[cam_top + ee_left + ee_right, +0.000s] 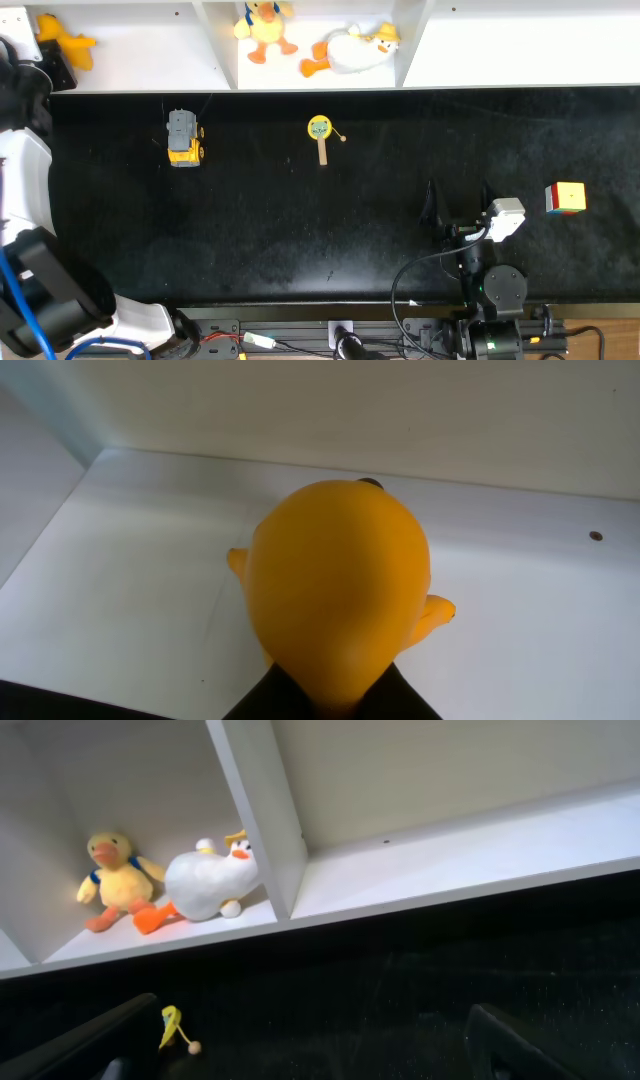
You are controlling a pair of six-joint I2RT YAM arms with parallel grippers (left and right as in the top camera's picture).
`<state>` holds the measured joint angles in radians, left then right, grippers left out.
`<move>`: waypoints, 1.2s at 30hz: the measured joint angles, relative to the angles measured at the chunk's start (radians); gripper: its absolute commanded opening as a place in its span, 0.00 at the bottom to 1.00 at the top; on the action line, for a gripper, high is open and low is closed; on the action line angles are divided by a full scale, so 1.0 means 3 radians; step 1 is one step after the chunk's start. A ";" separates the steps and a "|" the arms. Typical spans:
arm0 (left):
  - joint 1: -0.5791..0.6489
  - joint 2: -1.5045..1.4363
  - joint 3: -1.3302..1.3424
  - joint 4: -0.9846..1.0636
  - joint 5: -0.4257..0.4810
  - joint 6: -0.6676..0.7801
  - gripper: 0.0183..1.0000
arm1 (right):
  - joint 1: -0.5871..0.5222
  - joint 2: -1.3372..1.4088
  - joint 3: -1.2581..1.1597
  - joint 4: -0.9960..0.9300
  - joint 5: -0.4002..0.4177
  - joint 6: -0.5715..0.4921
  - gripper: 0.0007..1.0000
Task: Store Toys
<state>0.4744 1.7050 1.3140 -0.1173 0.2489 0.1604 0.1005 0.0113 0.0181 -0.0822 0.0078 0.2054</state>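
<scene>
As the left gripper [330,702] is clasping an orange duck [340,590] in the shelf [120,590], right gripper [310,1055] open above the surface [420,990].

Bright even light; soft shadows inside shelf [140,55].

Black worktop [300,230]; white shelf unit [520,40] along far edge, split by upright dividers [262,815]; even light.

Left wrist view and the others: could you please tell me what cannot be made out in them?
Orange duck: left wrist view, its own round bulk, close to the camera, hides its face.
White plush duck: right wrist view, the shelf divider cuts off part of its head.
Rattle: right wrist view, too small for detail.
</scene>
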 measured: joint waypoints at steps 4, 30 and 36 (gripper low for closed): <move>-0.0006 0.0043 0.0000 0.0003 0.0001 -0.0001 0.02 | 0.0000 0.0000 0.0000 0.0001 0.0001 0.0000 1.00; -0.0006 0.0178 0.0023 0.0081 0.0070 -0.0019 1.00 | 0.0001 0.0000 0.0000 0.0001 0.0003 -0.0001 0.99; -0.0006 0.0139 0.0023 -0.0006 0.0094 -0.0027 1.00 | 0.0001 -0.0001 0.0000 0.0000 0.0001 -0.0001 1.00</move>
<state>0.4725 1.7466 1.3209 -0.1192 0.2771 0.1524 0.1009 0.0109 0.0181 -0.0822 0.0082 0.2050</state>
